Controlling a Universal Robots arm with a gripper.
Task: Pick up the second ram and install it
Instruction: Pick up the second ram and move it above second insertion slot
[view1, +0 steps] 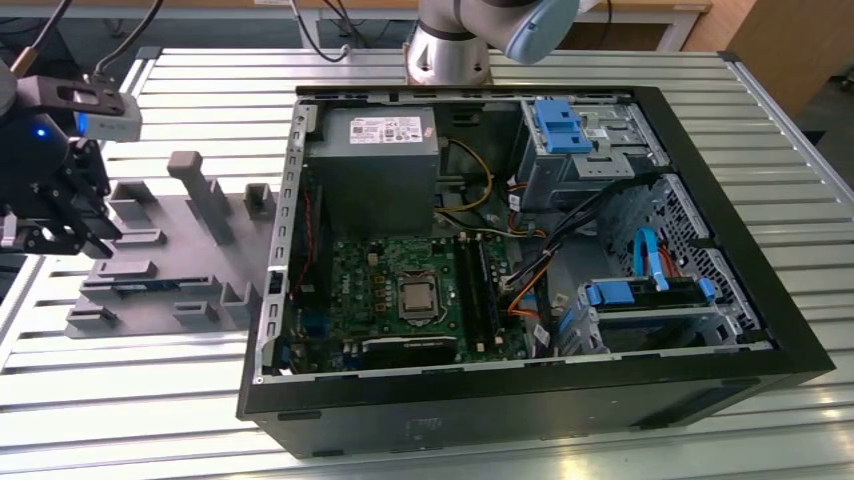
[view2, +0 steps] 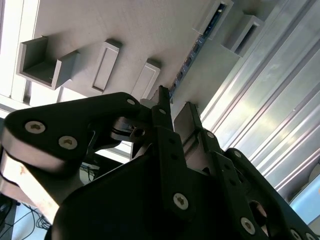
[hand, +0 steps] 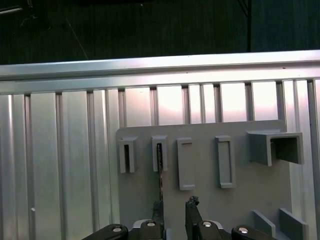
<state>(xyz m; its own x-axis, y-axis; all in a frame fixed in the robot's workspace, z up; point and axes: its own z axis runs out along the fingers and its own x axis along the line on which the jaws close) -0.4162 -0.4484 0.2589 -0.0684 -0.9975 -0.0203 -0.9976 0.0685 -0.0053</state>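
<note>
Closest to the lens in both wrist views is the end effector (hand: 175, 206) (view2: 175, 107): two black fingers (hand: 191, 205) with a narrow gap between them and nothing in the gap. It hangs just above the grey tray (hand: 250, 190) (view2: 125, 30).

The one ram stick (hand: 161, 172) (view2: 192, 52) stands on its long edge in the tray, showing as a thin dark line that comes out of a narrow pocket and runs toward the fingers. From here it lines up with one finger rather than the gap, and I cannot tell whether anything touches it. Its near end is hidden behind that fingertip, and its chips and label are too thin to make out.

In the first wrist view the tray shows four narrow pockets in a row and one bigger box-shaped bracket (hand: 276, 147) to the side.

In the exterior view the ram stick (view1: 140, 286) is a bluish strip low in the tray (view1: 187, 275), with the end effector (view1: 67, 240) over the tray's far-left part, cut off by the picture's edge. The slatted metal bench (view1: 160, 400) carries the tray and, right beside it on the exterior view's right, one open computer case (view1: 534, 420). Inside sit one motherboard (view1: 374, 270), one processor (view1: 418, 297), one power supply (view1: 380, 150) and two light-blue brackets (view1: 561, 125). The memory slots (view1: 474, 290) are dark; whether any is filled is hard to say. The arm (view1: 447, 45) is cut off at the top.
</note>
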